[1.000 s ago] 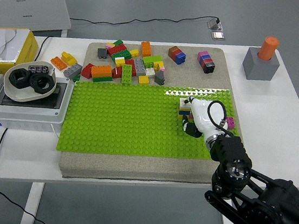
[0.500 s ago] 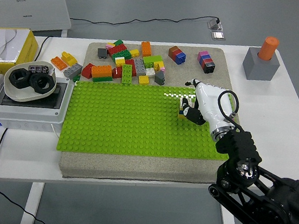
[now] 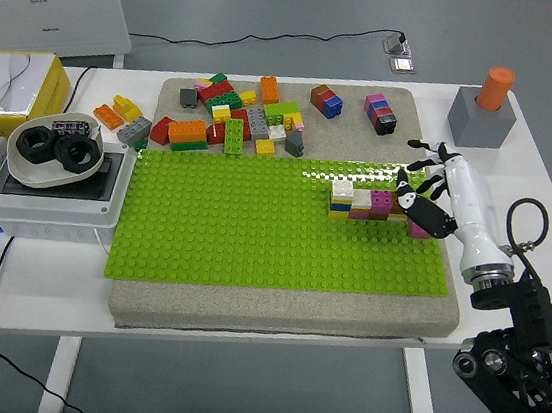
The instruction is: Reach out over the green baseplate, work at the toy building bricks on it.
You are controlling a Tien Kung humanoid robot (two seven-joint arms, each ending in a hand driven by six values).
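The green baseplate [image 3: 234, 222] lies on a grey mat in the middle of the table. A short row of stacked bricks [image 3: 369, 202], white, yellow, purple and pink, stands on its right part. My right hand [image 3: 425, 188], white with black fingertips, hovers at the baseplate's right edge, partly hiding the right end of that row. Its fingers [image 3: 420, 168] are spread and hold nothing. The left arm does not show.
A heap of loose coloured bricks [image 3: 237, 116] lies on the mat behind the baseplate. A grey block with an orange cylinder [image 3: 483, 109] stands at the back right. A white box with a bowl of black parts [image 3: 56, 154] stands at the left.
My right hand has drawn back to the right off the brick row and opened. The row, earlier covered by the hand, now shows all but its right end on the baseplate.
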